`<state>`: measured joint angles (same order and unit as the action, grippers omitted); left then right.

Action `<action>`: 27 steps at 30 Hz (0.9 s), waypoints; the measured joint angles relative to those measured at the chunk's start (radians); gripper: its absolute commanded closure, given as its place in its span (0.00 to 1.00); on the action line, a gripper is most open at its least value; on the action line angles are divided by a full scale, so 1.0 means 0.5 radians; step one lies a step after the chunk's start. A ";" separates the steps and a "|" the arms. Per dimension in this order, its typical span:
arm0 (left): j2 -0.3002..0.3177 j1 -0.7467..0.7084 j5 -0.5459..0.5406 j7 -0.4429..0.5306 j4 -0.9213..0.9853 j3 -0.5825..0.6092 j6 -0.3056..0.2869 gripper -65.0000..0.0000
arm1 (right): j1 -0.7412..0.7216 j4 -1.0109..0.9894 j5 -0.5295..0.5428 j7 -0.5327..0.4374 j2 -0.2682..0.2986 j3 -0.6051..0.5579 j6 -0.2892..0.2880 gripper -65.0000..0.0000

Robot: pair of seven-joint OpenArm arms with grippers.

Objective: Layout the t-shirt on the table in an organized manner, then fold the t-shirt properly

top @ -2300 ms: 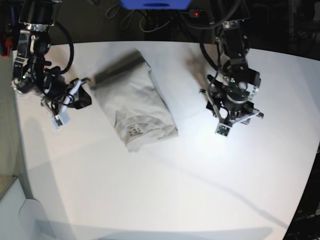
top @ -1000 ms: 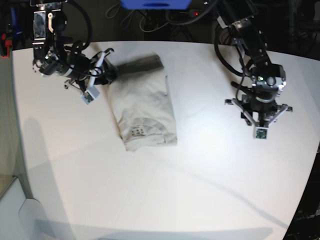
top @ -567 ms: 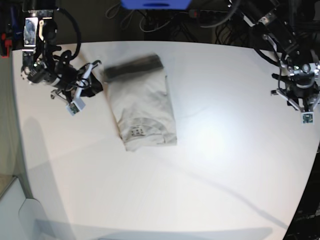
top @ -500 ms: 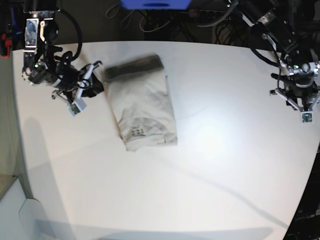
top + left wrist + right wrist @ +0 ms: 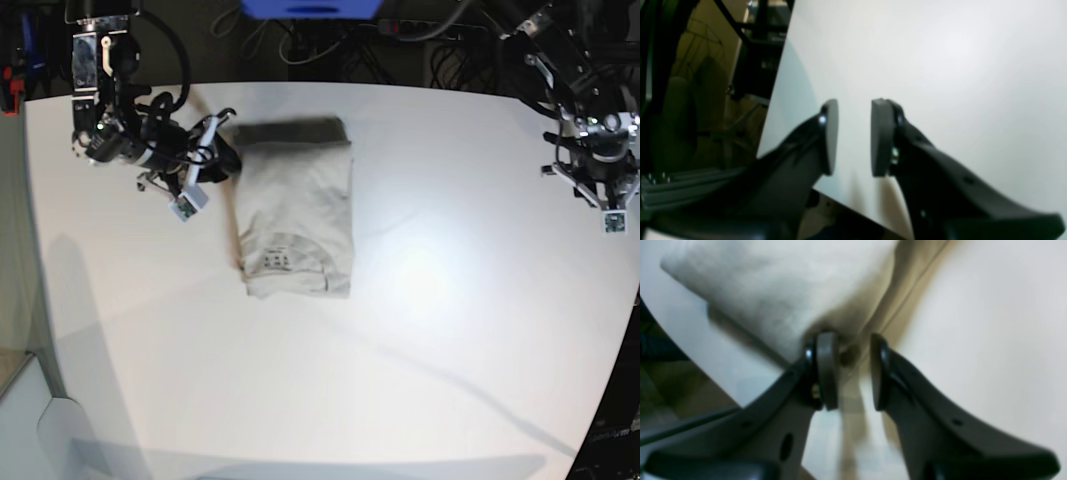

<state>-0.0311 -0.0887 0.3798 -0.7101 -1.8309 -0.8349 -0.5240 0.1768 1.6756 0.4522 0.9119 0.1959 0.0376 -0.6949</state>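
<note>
T-shirt (image 5: 297,218) is lying folded into a compact upright rectangle on the far-left part of the table (image 5: 450,330), its printed neck label facing up near the front edge of the bundle. Compared with half a second ago, the bundle is sitting squarer: its far end, which was skewed and trailing toward the left, is now lining up with the body, and the whole packet is reading more nearly parallel to the table's sides.

Right gripper (image 5: 222,155) is pressing in at the shirt's far-left corner. In the right wrist view its jaws are standing partly apart, the cloth bunching right at the fingertips (image 5: 826,370); whether a fold is actually pinched between them I cannot tell, since the gap itself is looking mostly empty. My reading is that this arm is nudging the edge to straighten the packet rather than carrying it.

Left gripper (image 5: 606,205) is hanging over bare tabletop at the far-right edge, well apart from the shirt. Its jaws are partly parted with nothing between them, only white surface showing through.

Judgement: folding is looking essentially done, and this step is a final tidy. One arm is already parking away, so little work seems to remain.
</note>
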 measured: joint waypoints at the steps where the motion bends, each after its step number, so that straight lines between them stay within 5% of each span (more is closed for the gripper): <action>1: 0.014 0.001 0.008 0.001 0.000 -0.001 0.001 0.76 | 0.011 0.000 -0.001 0.006 -0.013 0.001 0.000 0.78; 16: -0.031 -0.076 -0.014 -0.002 -0.053 0.025 0.000 0.78 | 0.063 0.035 0.004 0.005 -0.021 0.100 0.000 0.78; 21: -0.076 -0.362 -0.188 -0.027 -0.173 0.188 -0.014 0.99 | 0.240 0.277 -0.216 0.027 -0.033 0.288 -0.001 0.78; 27: -0.080 -0.633 -0.227 -0.169 -0.274 0.365 -0.002 1.00 | 0.465 0.575 -0.581 -0.014 -0.151 0.468 0.000 0.85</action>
<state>-0.0711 -0.4053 0.2661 -0.7944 -1.9678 -0.6525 -0.5251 0.4095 1.9633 0.1619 0.9047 0.1204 0.2718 -0.6949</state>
